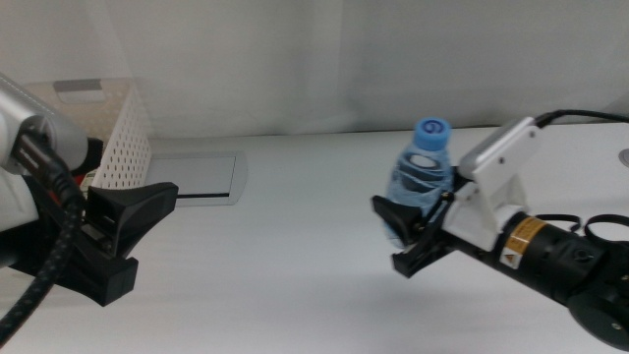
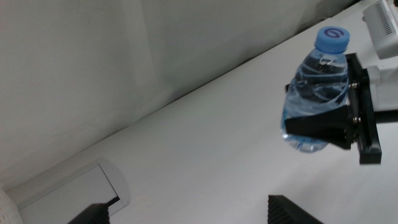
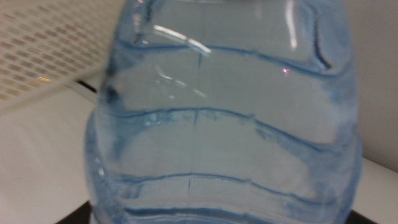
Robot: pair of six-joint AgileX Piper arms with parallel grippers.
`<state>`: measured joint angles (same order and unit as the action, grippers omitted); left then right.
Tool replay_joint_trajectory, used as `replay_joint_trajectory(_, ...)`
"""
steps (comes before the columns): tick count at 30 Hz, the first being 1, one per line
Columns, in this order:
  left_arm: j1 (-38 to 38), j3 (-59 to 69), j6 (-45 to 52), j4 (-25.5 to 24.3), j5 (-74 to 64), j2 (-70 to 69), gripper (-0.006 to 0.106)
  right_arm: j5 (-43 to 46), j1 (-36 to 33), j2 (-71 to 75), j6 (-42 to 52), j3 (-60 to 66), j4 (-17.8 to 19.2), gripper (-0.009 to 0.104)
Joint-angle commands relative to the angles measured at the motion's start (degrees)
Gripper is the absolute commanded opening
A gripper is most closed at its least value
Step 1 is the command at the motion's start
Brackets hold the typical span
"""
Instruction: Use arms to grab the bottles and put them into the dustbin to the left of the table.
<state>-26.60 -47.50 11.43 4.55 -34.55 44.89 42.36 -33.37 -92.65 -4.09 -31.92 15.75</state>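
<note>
The right wrist view is showing the ribbed clear water bottle (image 3: pixel 224 118) filling most of the frame; the middle view is showing the right gripper (image 1: pixel 418 231) clamping it, raised off the table (image 1: pixel 295 265). The left gripper (image 1: pixel 128 236) is waiting with its jaws spread apart, the dustbin (image 1: pixel 123 138) just behind it.

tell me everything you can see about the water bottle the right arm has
The water bottle is small, clear and blue-tinted, with a ribbed plastic body and a blue cap on. It stands roughly upright, tilted slightly, clamped at its lower body between the right gripper and its black jaws, apparently lifted above the white table.
</note>
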Motion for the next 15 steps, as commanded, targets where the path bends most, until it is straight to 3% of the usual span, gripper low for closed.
replay_joint_trajectory(1,-0.3,0.3,-0.5,0.3,1.0,-0.1,0.069,1.6,-2.6,0.4,-1.8,-2.0,0.6,-0.003)
replay_joint_trajectory(7,-0.3,0.3,-0.5,0.3,1.0,-0.1,0.069,2.4,-6.1,-4.2,-3.2,-2.2,0.6,-0.003)
replay_joint_trajectory(15,-0.3,0.3,-0.5,0.3,1.1,-0.1,0.069,10.1,-6.6,-13.5,-3.2,-2.3,0.2,-0.003)
